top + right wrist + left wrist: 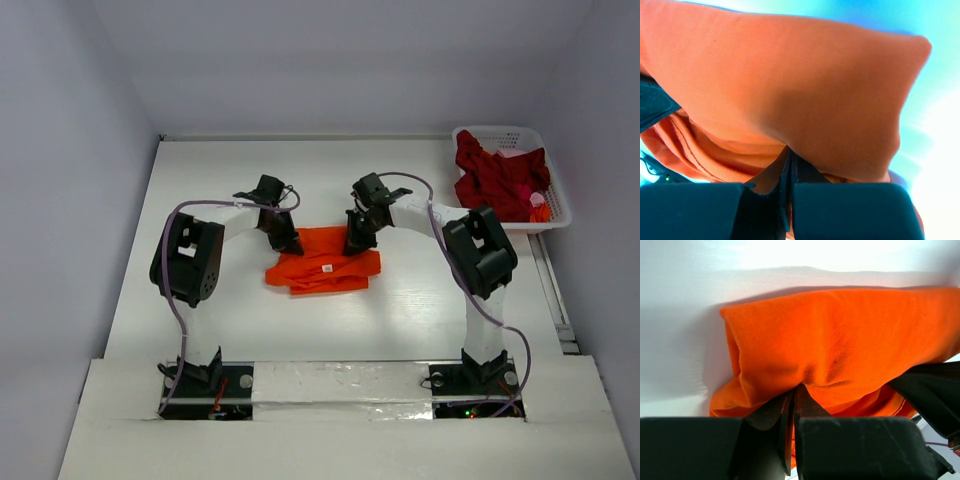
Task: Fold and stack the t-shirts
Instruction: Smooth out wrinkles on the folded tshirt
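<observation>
We pinch the orange t-shirt across its middle with both arms.

From above, we see both arms rise to bent elbows and slope inward over the bench [400, 320], wrists tipped down. The left fingers [285, 243] and right fingers [357, 243] meet the middle of the orange t-shirt [325, 268]. It lies bunched at mid-bench between them, a small white tag showing. The crimson t-shirt [497, 178] sits heaped in the white basket [500, 131] at the far right corner. At the left wrist, we see the fingers pressed almost together, a fold of orange cloth caught at their tips and spreading wide over them, white bench beyond. At the right wrist, the fingers likewise close on orange cloth, with folded layers hanging at the left. The background there is washed out to blue.
</observation>
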Controlling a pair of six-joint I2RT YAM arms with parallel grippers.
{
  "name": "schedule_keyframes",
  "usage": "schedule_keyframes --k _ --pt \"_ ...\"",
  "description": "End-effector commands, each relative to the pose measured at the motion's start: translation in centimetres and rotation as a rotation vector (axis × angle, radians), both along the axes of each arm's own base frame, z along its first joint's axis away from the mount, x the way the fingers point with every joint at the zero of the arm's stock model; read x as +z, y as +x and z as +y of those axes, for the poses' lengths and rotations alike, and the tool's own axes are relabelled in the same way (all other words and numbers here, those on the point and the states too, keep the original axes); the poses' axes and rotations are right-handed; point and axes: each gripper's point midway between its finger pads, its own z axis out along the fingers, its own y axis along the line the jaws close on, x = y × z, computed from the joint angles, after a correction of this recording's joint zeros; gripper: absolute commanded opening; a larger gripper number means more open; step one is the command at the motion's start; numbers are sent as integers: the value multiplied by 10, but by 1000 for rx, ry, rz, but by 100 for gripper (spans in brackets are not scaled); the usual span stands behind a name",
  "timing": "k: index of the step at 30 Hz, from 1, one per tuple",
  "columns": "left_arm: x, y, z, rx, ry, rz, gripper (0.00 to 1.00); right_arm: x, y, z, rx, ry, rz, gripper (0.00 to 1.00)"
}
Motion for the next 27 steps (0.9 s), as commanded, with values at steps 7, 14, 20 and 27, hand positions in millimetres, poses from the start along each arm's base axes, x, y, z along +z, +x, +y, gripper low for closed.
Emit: schedule_keyframes --k 7,14,20,27 --pt "-11 7 21 8 110 2 0 29 8 -8 11 -6 -71 0" --pt "10 22 23 28 131 -52 0 57 17 -14 12 -31 -148 0" --pt "35 36 34 56 153 -104 0 58 15 -13 13 -22 -136 0" --pt "78 40 29 58 110 -167 3 63 3 -16 20 -5 -134 0"
